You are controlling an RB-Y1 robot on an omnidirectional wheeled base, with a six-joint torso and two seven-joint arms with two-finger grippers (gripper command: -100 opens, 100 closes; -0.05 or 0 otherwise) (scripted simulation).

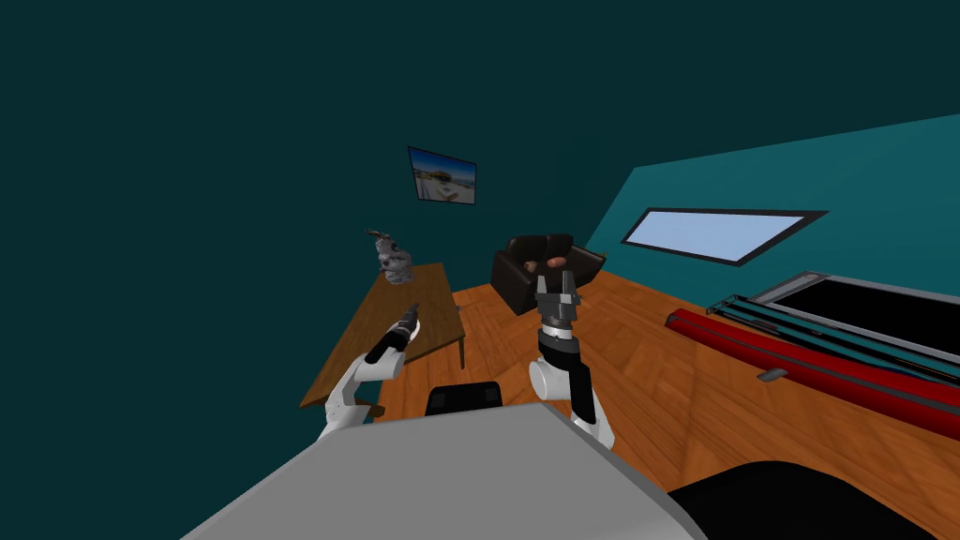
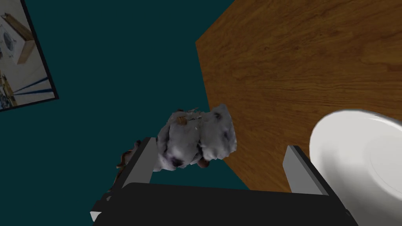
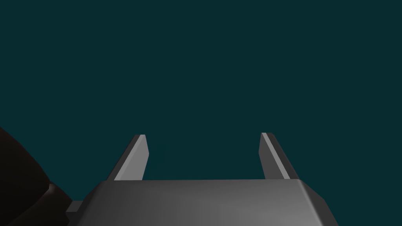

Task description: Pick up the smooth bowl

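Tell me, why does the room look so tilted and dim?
Head view: a wide, rolled lens slants the table and window together. Left wrist view: the white bowl is evenly lit, with no clear shadow on the wood. Right wrist view: the dark teal wall is one flat tone.

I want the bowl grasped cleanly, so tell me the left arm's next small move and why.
Probably slide the left hand sideways toward the bowl until its rim sits between the jaws. They stand open above the table, yet the bowl lies outside them, past one finger; closing now would catch nothing.
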